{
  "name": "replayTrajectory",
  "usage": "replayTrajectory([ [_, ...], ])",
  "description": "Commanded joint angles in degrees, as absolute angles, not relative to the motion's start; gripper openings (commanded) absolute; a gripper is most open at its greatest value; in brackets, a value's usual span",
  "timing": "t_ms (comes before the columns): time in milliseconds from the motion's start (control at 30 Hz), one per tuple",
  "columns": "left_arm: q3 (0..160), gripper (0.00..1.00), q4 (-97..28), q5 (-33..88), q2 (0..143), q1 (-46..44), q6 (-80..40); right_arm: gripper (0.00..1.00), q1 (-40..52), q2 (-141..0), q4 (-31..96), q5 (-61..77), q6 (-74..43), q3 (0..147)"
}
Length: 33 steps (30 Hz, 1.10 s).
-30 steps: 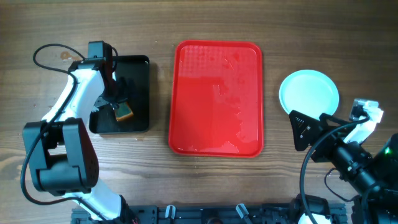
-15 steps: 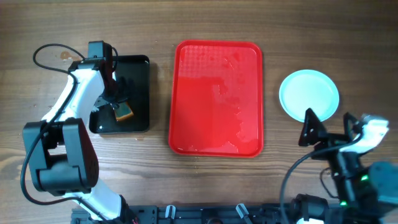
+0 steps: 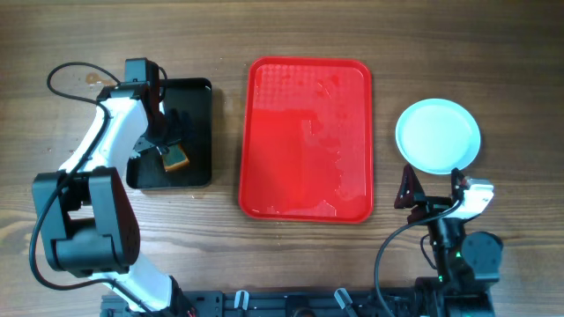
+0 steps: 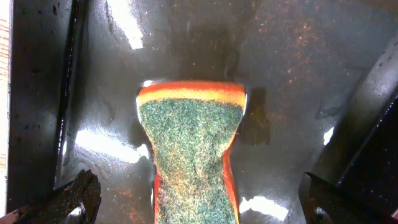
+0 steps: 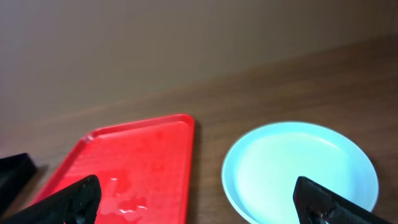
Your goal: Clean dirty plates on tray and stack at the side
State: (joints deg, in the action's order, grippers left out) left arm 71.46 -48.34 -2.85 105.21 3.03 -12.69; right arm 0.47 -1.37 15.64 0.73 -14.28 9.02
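The pale light-blue plates sit as one round stack on the wood right of the red tray; the top plate looks clean, and it shows in the right wrist view. The tray holds no plate, only wet patches, and its corner shows in the right wrist view. My right gripper is open and empty near the table's front, just below the plates. My left gripper is open over the black tray, its fingers wide either side of a green-and-orange sponge lying in the wet tray.
The small black tray stands left of the red tray, its wet floor glinting. The left arm's cable loops over the wood at far left.
My right arm has come down lower, still just below the plates in the overhead view, and now points level. The left arm and sponge have not moved.
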Motion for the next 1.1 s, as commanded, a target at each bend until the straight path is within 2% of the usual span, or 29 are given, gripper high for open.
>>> replayTrajectory([
  [0,71.20,1.00,-48.16,-2.37,104.95,3.11,-11.99,1.00,0.78,-0.16,9.34,-2.61,-15.22,4.54],
  [133,71.20,1.00,-48.16,-2.37,104.97,3.11,-11.99,1.00,0.78,-0.16,-0.64,-2.63,-15.18,0.47],
  [833,71.20,1.00,-48.18,-2.37,104.95,3.14,-11.99,1.00,0.78,-0.21,-0.80,-2.59,-15.16,0.27],
  [1067,70.78,1.00,-48.16,-2.39,96.68,0.71,-12.01,1.00,0.78,-0.21,-0.80,-2.59,-15.18,0.27],
])
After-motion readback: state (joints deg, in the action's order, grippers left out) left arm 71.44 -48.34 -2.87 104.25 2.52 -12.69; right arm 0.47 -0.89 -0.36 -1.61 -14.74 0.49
